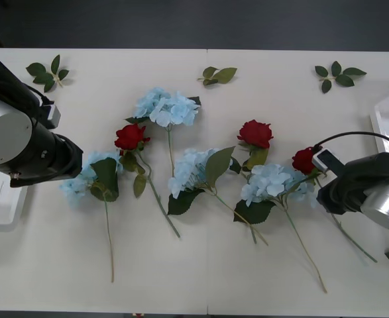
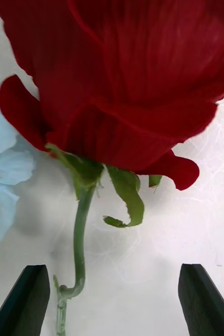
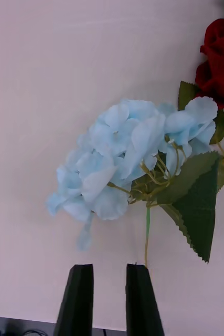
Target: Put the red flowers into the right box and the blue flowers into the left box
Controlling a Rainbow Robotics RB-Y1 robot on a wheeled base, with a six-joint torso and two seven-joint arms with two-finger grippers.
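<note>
Red flowers (image 1: 255, 133) on white table (image 1: 201, 278).

The red flowers (image 2: 127, 79) had matt, cloth-like petals; the blue flowers (image 3: 122, 157) looked like thin fabric. The table (image 1: 201, 271) was smooth, matt white.
</note>
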